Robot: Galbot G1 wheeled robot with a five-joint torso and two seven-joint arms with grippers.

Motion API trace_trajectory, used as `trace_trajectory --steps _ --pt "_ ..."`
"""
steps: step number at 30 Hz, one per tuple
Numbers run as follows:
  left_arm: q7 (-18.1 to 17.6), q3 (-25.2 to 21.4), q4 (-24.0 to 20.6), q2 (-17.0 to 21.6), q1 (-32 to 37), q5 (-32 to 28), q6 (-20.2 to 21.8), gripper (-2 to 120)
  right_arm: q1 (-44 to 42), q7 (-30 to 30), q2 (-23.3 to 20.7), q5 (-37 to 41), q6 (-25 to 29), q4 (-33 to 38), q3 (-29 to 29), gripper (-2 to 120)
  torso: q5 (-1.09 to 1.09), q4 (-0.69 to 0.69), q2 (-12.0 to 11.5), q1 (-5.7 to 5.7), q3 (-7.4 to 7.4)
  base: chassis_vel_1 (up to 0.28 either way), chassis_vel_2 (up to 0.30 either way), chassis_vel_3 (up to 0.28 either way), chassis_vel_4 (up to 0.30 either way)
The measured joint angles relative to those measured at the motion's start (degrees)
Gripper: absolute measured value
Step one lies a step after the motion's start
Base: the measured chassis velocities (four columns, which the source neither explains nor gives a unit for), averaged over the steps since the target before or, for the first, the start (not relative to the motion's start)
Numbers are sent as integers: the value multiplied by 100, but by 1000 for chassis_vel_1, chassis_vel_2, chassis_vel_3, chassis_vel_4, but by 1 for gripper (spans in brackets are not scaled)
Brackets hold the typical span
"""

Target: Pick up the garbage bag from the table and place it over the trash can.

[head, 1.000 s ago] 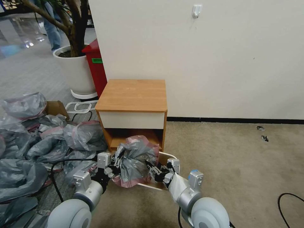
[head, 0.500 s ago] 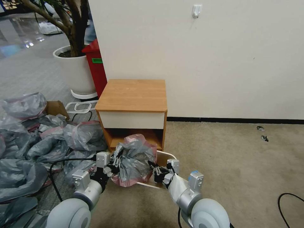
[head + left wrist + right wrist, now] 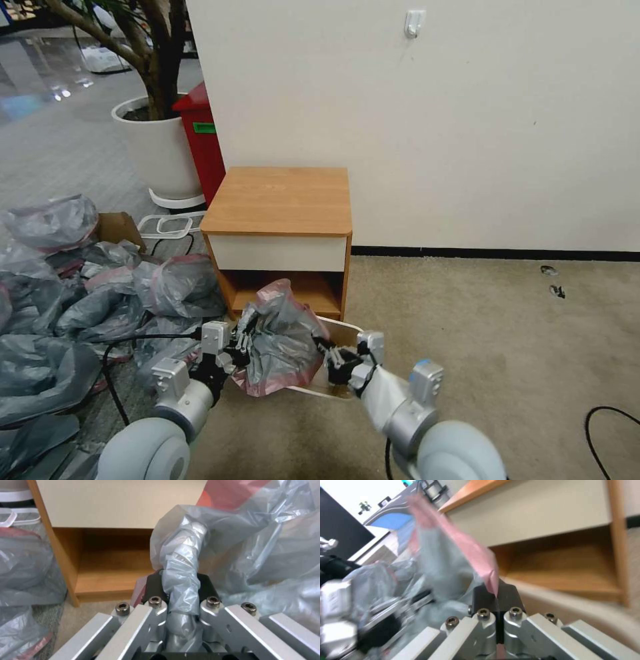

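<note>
The garbage bag, crinkly grey with a pink rim band, hangs bunched between my two grippers in front of the table. My left gripper is shut on a twisted grey fold of the garbage bag; the left wrist view shows my left gripper pinching that fold. My right gripper is shut on the bag's pink band; the right gripper clamps its edge. The beige trash can stands on the carpet under and behind the bag, and its rim curves past the right gripper.
A heap of similar grey bags covers the floor at the left, with a cardboard box behind it. A red bin and a white plant pot stand beyond the table. Open carpet lies to the right, crossed by a black cable.
My right arm has swung to the right and its gripper has lifted the bag's edge slightly up. The bag has drawn in leftward, showing more of the trash can's rim.
</note>
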Motion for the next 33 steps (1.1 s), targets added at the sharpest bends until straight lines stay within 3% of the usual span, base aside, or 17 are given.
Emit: trace_trajectory --steps 13,29,32,33 --pt "37 -91 -150 20 41 -80 -98 8 66 56 -790 553 14 -230 930 0 -1 0 0 0 0 0 0 0 0" --pt "39 -171 -253 -3 -8 -365 -133 8 -361 -186 -1257 532 -293 -170 1449 0 -1 0 0 0 0 0 0 0 0" --pt "45 -198 -289 -10 -15 -454 -153 8 -454 -394 -1392 528 -646 -88 1657 17 -1 -1 0 0 0 0 0 0 0" --pt "45 -198 -289 -10 -15 -454 -153 8 -454 -394 -1392 528 -646 -88 1657 17 -1 -1 0 0 0 0 0 0 0"
